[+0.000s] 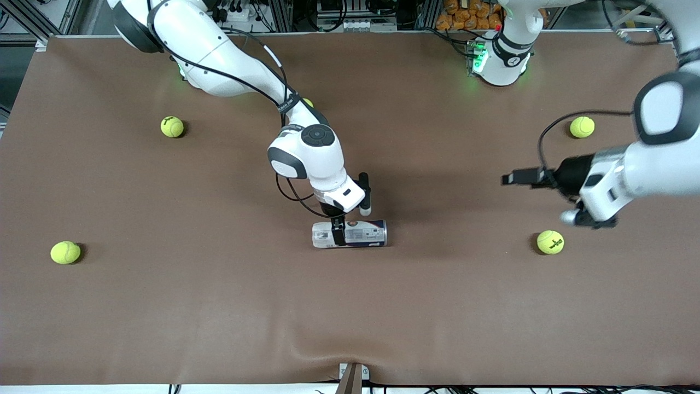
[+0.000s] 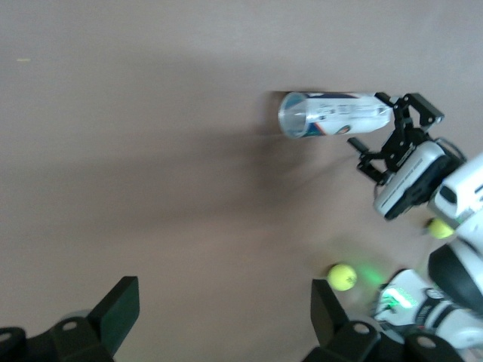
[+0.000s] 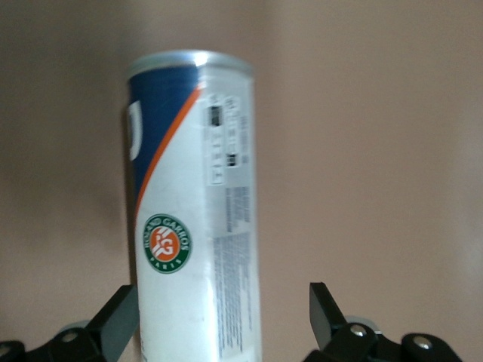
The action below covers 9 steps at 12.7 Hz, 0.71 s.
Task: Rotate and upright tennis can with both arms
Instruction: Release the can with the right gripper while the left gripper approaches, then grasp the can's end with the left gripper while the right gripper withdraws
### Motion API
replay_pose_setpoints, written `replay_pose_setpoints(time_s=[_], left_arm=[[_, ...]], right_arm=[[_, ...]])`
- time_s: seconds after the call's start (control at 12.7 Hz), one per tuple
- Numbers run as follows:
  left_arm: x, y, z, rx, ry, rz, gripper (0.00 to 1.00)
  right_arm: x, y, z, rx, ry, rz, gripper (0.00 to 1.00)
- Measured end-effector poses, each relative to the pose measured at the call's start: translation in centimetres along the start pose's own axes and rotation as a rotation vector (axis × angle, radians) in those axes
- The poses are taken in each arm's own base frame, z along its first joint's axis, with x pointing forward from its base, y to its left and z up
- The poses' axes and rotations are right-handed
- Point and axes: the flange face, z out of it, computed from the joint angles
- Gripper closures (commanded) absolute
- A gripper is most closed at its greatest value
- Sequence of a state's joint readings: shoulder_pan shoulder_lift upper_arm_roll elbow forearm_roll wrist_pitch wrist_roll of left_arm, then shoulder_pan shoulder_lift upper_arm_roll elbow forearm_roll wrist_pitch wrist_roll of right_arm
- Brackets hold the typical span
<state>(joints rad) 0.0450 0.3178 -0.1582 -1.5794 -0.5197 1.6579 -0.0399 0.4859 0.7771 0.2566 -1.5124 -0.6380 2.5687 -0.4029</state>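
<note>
One can (image 1: 350,233) lies flat, long axis running between the arms' table ends. The right gripper (image 1: 338,234) straddles it, fingers spread; the left gripper (image 1: 511,178), also spread, hangs well apart.

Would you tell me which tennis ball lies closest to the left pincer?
The tennis ball just nearer the front camera than the left pincer; the others lie well away.

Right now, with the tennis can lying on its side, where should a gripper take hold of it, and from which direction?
Probably from straight above, across the round body, near one end. The tennis can lies flat on the table, its long axis running between the two arms' ends. The right gripper is over it, fingers open and straddling its body. The left gripper is in motion in the air, open, toward the left arm's end.
</note>
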Motion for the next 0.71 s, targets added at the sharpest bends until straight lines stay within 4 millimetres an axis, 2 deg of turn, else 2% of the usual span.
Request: replay_pose_setpoints(time_s=[0.24, 0.31, 0.47, 0.71], left_arm=[[2.9, 1.2, 6.2, -0.122, 0.002, -0.031, 0.00], [3.8, 1.7, 8.4, -0.169, 0.001, -0.050, 0.00], [5.3, 2.2, 12.8, -0.270, -0.010, -0.108, 0.00], [7.0, 0.8, 17.1, -0.410, -0.041, -0.173, 0.00]], right_arm=[[-0.4, 2.4, -4.1, -0.019, -0.064, 0.297, 0.00], [-1.0, 3.6, -5.3, -0.010, -0.065, 0.421, 0.00], [-4.6, 7.3, -7.1, 0.023, -0.056, 0.615, 0.00], [-12.4, 12.9, -11.2, 0.042, -0.133, 0.807, 0.00]])
